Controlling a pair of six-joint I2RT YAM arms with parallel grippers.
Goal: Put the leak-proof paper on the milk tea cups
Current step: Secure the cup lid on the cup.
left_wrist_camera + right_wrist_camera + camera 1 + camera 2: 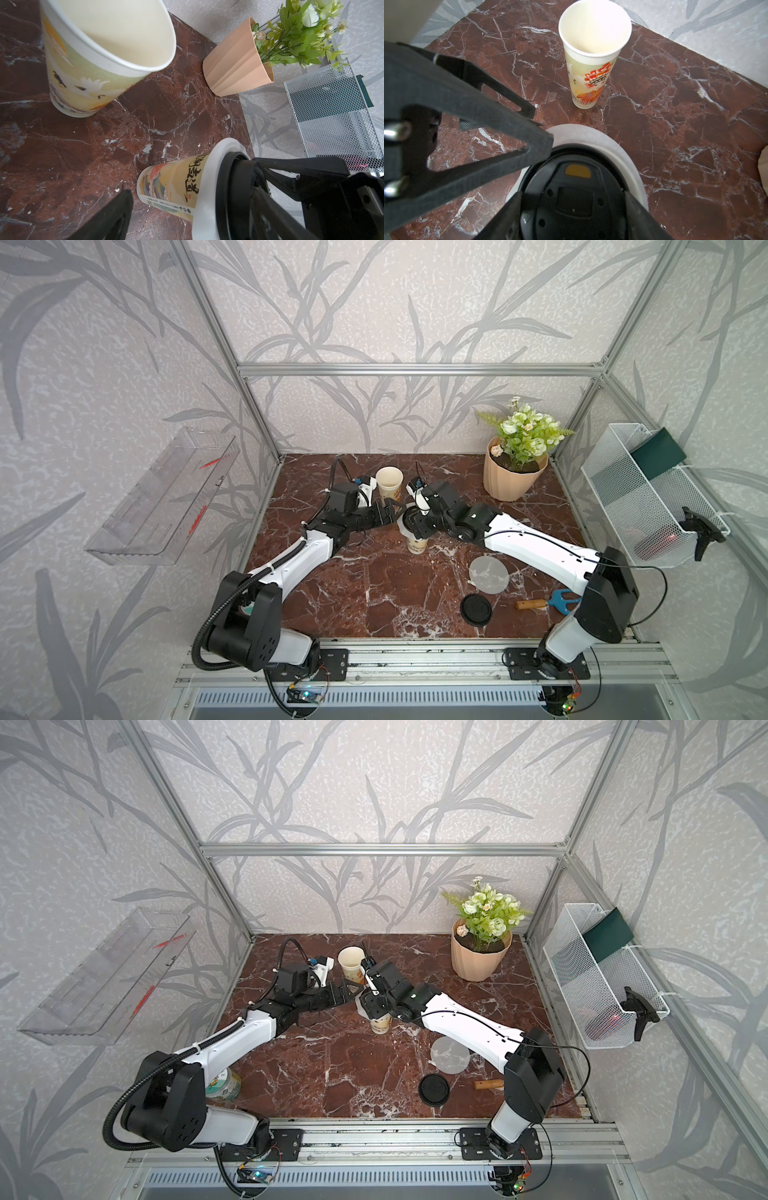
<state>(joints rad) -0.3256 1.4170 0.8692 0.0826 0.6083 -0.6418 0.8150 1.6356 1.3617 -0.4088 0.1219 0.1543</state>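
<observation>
Two discs: one disc [591, 137] sits under the black lid [571, 197] my right gripper [415, 526] clamps on the near cup [170, 182]; the spare disc [488, 574] lies at four o'clock. My left gripper [390, 512] is spread, empty. Flimsy, light: I'd pinch its rim for the bare cup [389, 483] at eleven.

The right gripper [415, 526] is clasping a black lid [409, 517] over the leak-proof paper [400, 524] on the near milk tea cup [417, 546]; the left gripper [392, 511] is gaping beside it. A spare disc [488, 573] is lying apart.
</observation>
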